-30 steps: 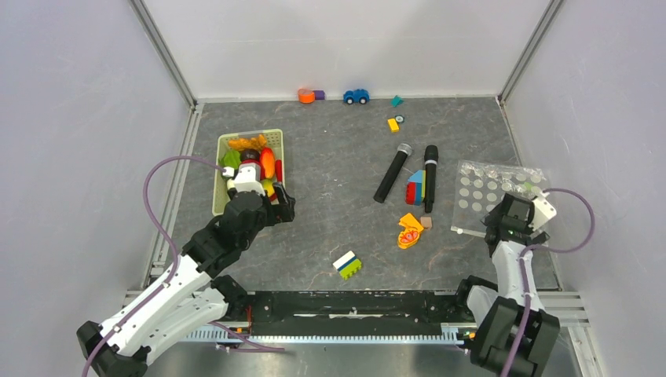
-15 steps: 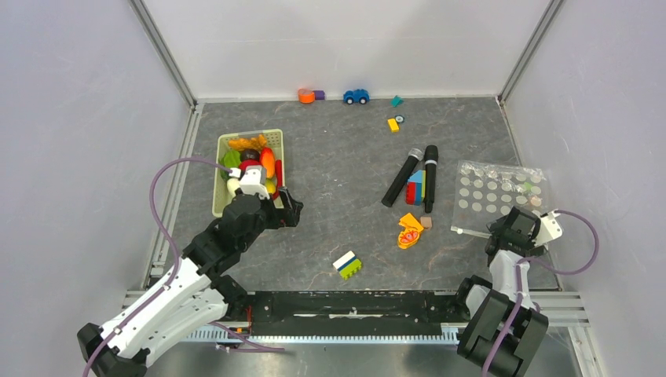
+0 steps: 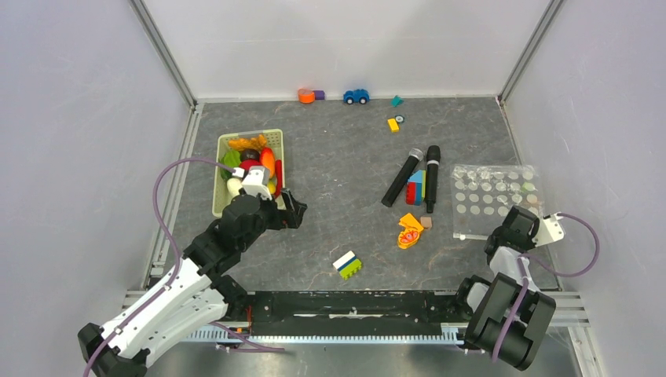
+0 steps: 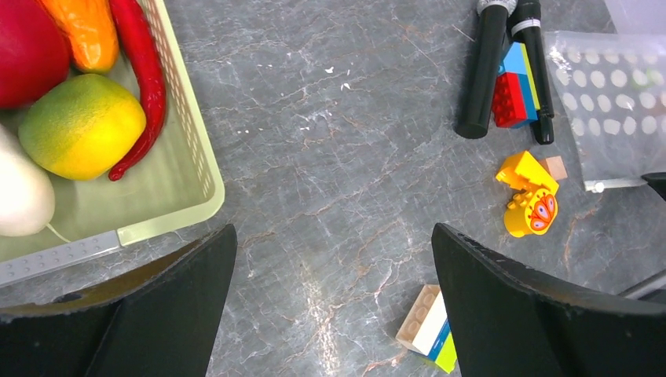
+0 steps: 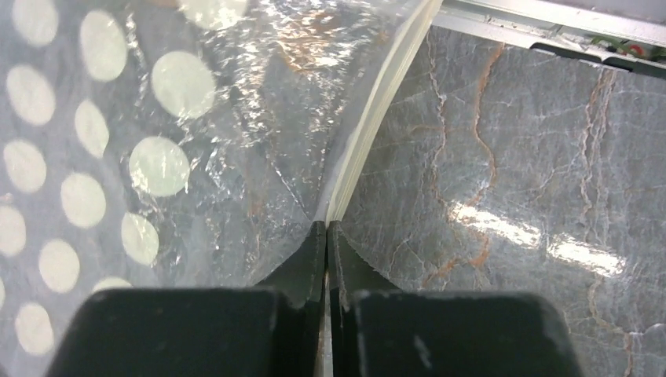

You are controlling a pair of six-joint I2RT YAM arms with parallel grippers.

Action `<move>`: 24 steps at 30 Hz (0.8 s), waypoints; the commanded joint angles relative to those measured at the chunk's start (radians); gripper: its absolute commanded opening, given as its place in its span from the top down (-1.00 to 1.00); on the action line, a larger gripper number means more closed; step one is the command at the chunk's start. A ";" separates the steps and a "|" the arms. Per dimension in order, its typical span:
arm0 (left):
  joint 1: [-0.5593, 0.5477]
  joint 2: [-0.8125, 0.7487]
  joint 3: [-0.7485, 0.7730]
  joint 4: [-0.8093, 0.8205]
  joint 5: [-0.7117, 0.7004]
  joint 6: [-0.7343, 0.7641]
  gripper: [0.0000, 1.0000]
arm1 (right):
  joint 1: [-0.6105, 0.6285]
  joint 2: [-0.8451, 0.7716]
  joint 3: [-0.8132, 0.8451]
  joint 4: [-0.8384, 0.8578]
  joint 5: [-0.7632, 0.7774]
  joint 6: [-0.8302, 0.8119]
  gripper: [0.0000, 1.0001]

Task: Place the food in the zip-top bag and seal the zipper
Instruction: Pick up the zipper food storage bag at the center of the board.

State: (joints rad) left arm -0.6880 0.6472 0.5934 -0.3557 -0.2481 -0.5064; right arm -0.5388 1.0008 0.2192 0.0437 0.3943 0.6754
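Observation:
The zip-top bag (image 3: 491,196) lies flat at the right, clear with pale dots (image 5: 157,157). Its zipper (image 5: 377,118), a whitish strip, runs along the near edge (image 3: 479,234). My right gripper (image 3: 514,232) is shut on that edge, and the strip runs down between the closed fingertips (image 5: 326,228). The food sits in the pale green basket (image 3: 222,206): a red chili (image 4: 145,86), an orange carrot (image 4: 86,31), a yellow-green fruit (image 4: 78,126) and a white piece (image 4: 20,196). My left gripper (image 3: 290,208) hangs open just right of the basket's near corner, over bare table (image 4: 331,232).
Two black microphones (image 3: 402,177) (image 3: 430,177) lie beside stacked coloured blocks (image 3: 415,188), left of the bag. An orange-and-red lumpy toy (image 3: 410,230) and a white-blue-green block (image 3: 347,264) lie nearer. A blue toy car (image 3: 356,96) and small pieces sit along the back wall.
My right gripper has lowered slightly and closed on the bag's zipper edge; the bag now lies flatter. The left gripper has drifted slightly right, still open.

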 commanded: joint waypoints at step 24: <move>-0.002 0.012 0.001 0.097 0.128 0.035 -0.99 | 0.082 -0.387 0.343 -0.041 -0.418 -0.285 1.00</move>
State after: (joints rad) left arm -0.6880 0.6594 0.5877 -0.3050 -0.1452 -0.5041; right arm -0.4816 0.6266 0.4660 -0.0158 0.1364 0.4671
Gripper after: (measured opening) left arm 0.994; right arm 0.009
